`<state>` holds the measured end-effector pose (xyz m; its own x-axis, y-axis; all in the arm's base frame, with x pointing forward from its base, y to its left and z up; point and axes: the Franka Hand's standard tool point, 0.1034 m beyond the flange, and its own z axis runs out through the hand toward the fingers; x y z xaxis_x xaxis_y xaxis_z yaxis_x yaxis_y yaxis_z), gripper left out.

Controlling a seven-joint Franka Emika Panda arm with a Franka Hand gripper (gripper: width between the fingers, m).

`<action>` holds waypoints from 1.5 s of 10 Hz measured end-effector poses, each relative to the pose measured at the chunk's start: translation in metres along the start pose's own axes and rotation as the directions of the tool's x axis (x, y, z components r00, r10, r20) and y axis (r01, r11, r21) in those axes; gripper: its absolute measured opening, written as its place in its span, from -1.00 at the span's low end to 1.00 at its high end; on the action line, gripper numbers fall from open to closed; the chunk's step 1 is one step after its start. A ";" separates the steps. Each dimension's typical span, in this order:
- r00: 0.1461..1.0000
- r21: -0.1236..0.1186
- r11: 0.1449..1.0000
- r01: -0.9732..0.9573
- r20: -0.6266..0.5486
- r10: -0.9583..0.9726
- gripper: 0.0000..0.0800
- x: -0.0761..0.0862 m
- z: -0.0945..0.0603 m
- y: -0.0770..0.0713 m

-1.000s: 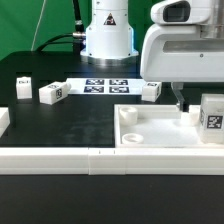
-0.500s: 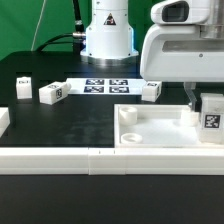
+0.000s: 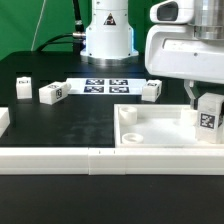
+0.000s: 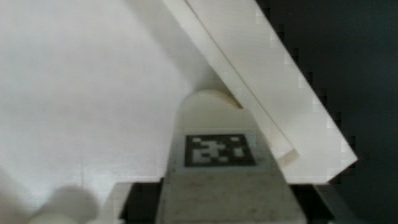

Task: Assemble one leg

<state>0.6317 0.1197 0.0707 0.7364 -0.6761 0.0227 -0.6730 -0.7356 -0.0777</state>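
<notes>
The leg [image 3: 208, 121] is a chunky white plastic block with a black-and-white square tag on one face; it sits upright over the near right corner of the white tray-like piece [image 3: 150, 135], at the exterior view's right, with the jaws of the gripper [image 3: 200, 100] closed on its sides. The wrist view shows the tagged face [image 4: 217, 150] against the tray's rim. Three like legs [image 3: 52, 92] and the marker board [image 3: 105, 86] lie on the black worktop [image 3: 70, 125], before a green backdrop.

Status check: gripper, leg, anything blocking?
Gripper shut on leg, over the tray at the exterior view's right. Three spare legs on the table beyond. Nothing blocking in view.
</notes>
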 end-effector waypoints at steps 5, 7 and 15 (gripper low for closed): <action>0.850 0.019 0.850 -0.527 0.008 0.527 -0.27 -0.003 0.001 -0.003; 0.708 0.018 0.707 -0.707 0.016 0.706 -0.27 -0.005 0.001 -0.004; 0.541 0.010 0.541 -0.841 0.038 0.840 0.51 -0.005 0.002 -0.004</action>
<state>0.6308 0.1255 0.0693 -0.1644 -0.9822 -0.0908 -0.9827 0.1711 -0.0711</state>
